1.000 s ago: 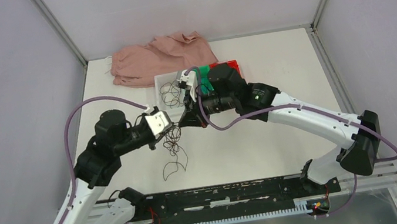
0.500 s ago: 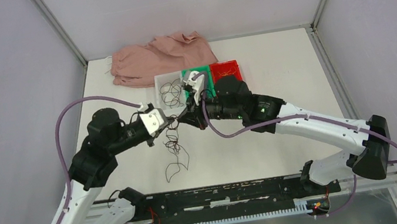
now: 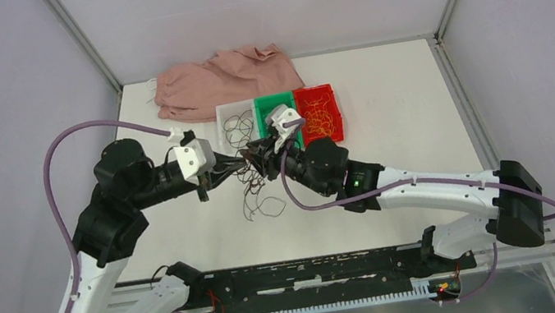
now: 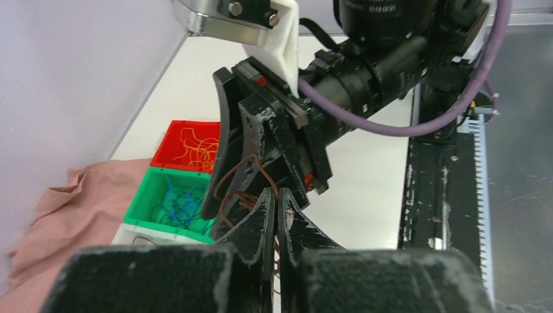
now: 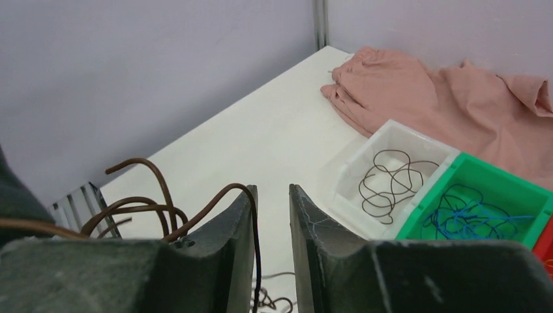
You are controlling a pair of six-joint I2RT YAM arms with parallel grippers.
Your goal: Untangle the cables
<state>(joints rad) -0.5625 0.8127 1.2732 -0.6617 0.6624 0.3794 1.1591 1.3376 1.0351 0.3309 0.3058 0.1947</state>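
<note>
Brown cables (image 4: 242, 175) in closed left pincer (image 4: 276, 197)

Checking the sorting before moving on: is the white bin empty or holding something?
Not empty. The right wrist view shows a dark brown cable coiled loosely inside the white bin.

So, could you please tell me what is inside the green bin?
Blue cables lie tangled in the green bin. The right wrist covers part of its floor from above.
</note>
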